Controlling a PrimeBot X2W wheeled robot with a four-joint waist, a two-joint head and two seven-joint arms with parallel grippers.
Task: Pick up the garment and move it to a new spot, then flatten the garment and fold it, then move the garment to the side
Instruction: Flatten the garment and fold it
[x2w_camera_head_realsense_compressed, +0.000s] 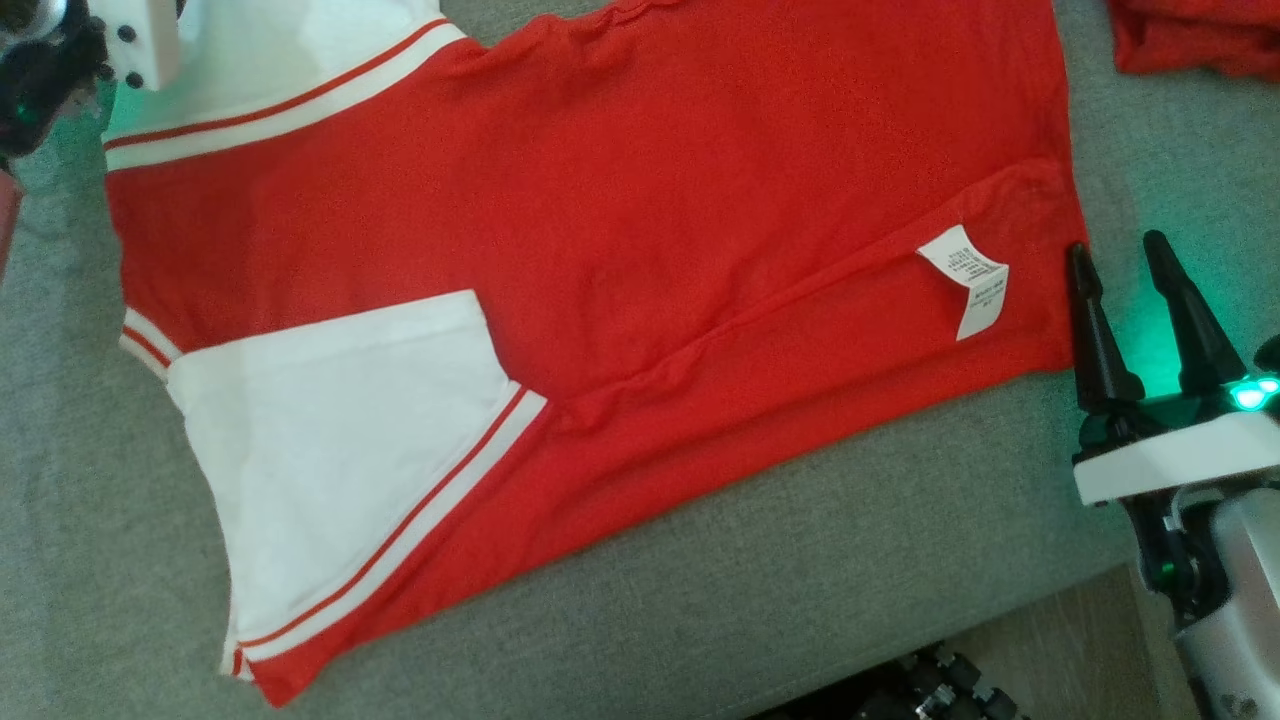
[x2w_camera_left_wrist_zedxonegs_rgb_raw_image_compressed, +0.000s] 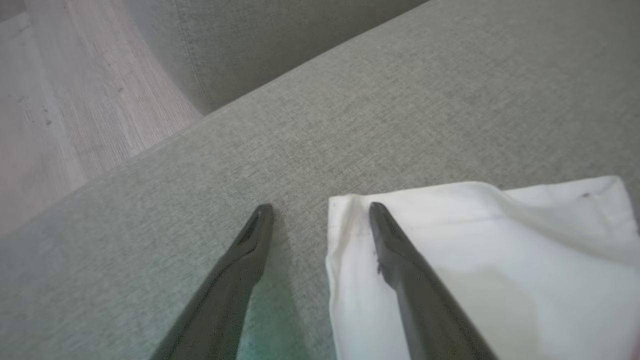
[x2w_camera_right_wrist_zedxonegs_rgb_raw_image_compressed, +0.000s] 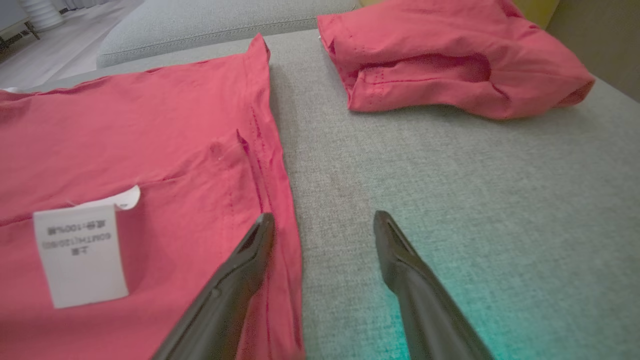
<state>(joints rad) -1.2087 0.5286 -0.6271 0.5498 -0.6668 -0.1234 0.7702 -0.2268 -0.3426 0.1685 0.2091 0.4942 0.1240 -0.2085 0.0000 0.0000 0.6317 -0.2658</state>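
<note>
Two grippers flanked a red garment (x2w_camera_head_realsense_compressed: 600, 220) with white sleeves, which lay spread nearly flat on the grey sofa cushion (x2w_camera_head_realsense_compressed: 800, 560). At the far left, your left gripper (x2w_camera_left_wrist_zedxonegs_rgb_raw_image_compressed: 320, 210) hung with its fingers parted and holding nothing. One tip was over the corner of a white sleeve (x2w_camera_left_wrist_zedxonegs_rgb_raw_image_compressed: 475, 240) and the other over bare cushion, apparently set to nip that edge. Across the middle ran a long diagonal crease, ending near a white care label (x2w_camera_head_realsense_compressed: 968, 275). At the right, your right gripper (x2w_camera_head_realsense_compressed: 1115, 248) was likewise spread and empty, straddling the hem, probably so both ends could be lifted together for a fold. Beyond it, a second red garment (x2w_camera_right_wrist_zedxonegs_rgb_raw_image_compressed: 450, 60) sat well apart.
</note>
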